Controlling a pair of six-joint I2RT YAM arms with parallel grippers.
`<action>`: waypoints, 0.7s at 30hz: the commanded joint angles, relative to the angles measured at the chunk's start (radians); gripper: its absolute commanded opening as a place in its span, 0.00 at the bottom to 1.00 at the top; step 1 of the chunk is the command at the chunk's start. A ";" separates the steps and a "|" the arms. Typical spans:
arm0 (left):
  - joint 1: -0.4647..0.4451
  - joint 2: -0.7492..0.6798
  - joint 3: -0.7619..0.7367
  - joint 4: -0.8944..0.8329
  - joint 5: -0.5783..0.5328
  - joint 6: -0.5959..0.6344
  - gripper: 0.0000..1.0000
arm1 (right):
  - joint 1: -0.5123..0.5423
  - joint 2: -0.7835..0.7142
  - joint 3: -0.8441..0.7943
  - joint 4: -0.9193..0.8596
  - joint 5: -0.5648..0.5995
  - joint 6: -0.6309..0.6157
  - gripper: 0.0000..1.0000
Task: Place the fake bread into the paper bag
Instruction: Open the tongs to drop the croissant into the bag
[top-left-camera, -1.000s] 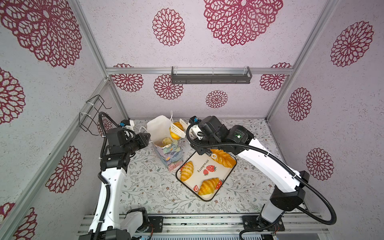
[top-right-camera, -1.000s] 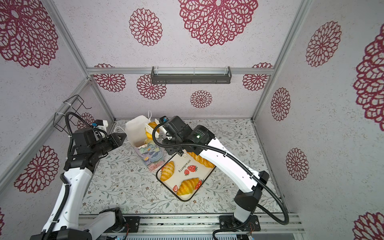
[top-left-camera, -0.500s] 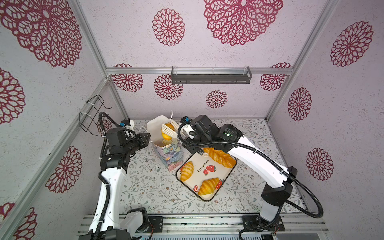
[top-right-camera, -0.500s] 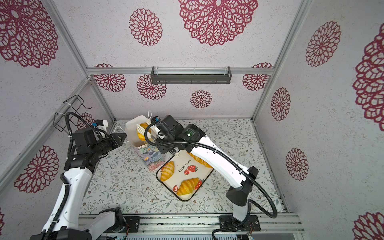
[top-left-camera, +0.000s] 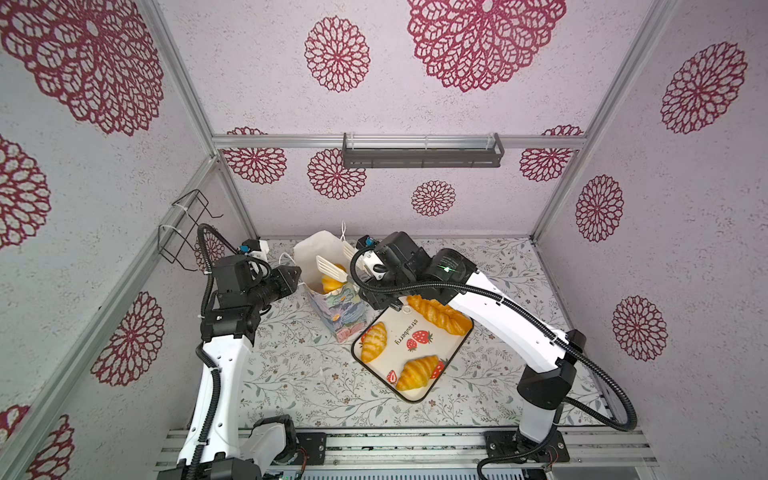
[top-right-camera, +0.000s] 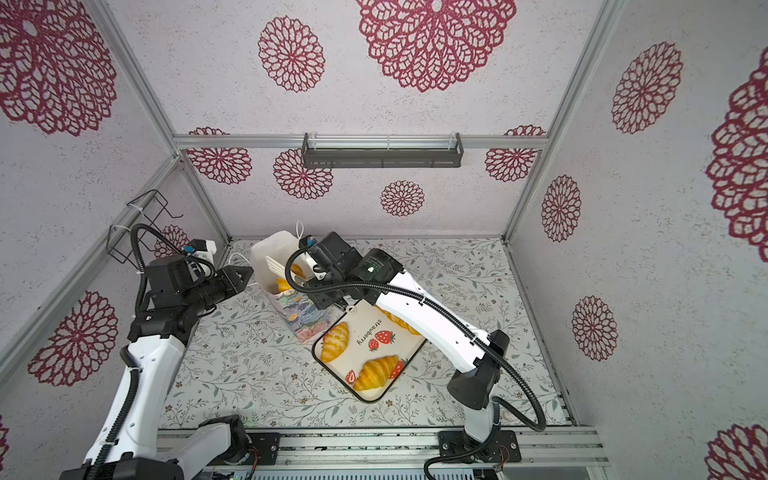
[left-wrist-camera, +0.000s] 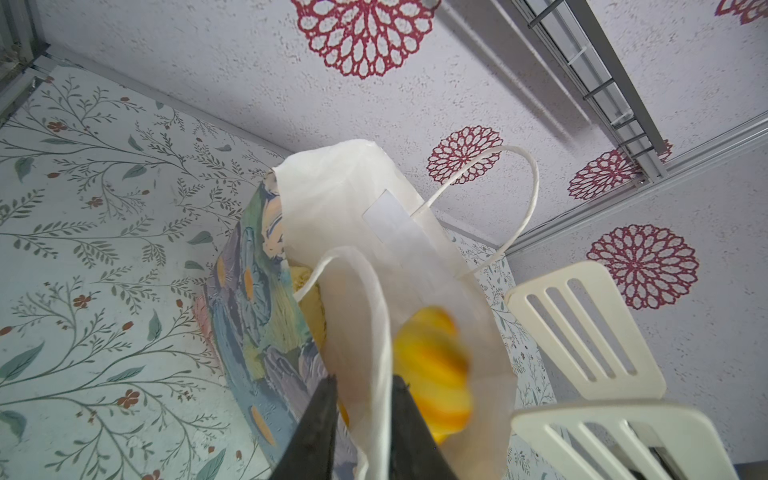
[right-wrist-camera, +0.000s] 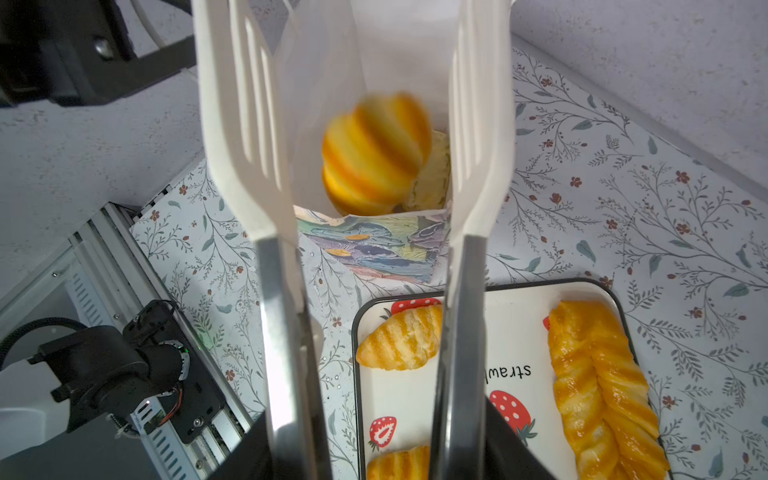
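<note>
The paper bag (top-left-camera: 338, 318) (top-right-camera: 303, 318) (left-wrist-camera: 257, 299) (right-wrist-camera: 374, 245) stands upright at the back, left of the tray. My left gripper (top-left-camera: 297, 274) (top-right-camera: 248, 274) (left-wrist-camera: 361, 380) is part open around its cord handle. My right gripper (top-left-camera: 338, 259) (top-right-camera: 291, 266) (right-wrist-camera: 353, 41) carries white slotted paddles that stand open over the bag mouth, with nothing between them. A blurred striped fake bread (right-wrist-camera: 374, 153) (left-wrist-camera: 432, 370) (top-left-camera: 330, 283) is inside the bag, free of the paddles. Two croissants (top-left-camera: 374, 340) (top-left-camera: 417, 372) and a long twisted loaf (top-left-camera: 436, 313) (right-wrist-camera: 598, 382) lie on the tray.
The strawberry-print tray (top-left-camera: 415, 401) (top-right-camera: 370, 401) (right-wrist-camera: 357, 324) lies right of the bag, under my right arm. A wire basket (top-left-camera: 183, 228) hangs on the left wall. A dark shelf (top-left-camera: 422, 151) is fixed to the back wall.
My right gripper has moved left over the bag mouth and spread its paddles. The bread it carried has dropped into the bag. The left arm has not moved.
</note>
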 joint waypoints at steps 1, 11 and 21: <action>-0.006 0.001 0.006 0.015 0.001 0.003 0.25 | 0.003 -0.019 0.050 0.053 -0.001 -0.009 0.58; -0.018 0.000 0.004 0.019 0.008 -0.003 0.25 | 0.004 -0.110 0.016 0.034 0.063 0.040 0.57; -0.040 -0.002 0.006 0.016 0.000 0.002 0.25 | 0.004 -0.344 -0.297 0.092 0.142 0.143 0.55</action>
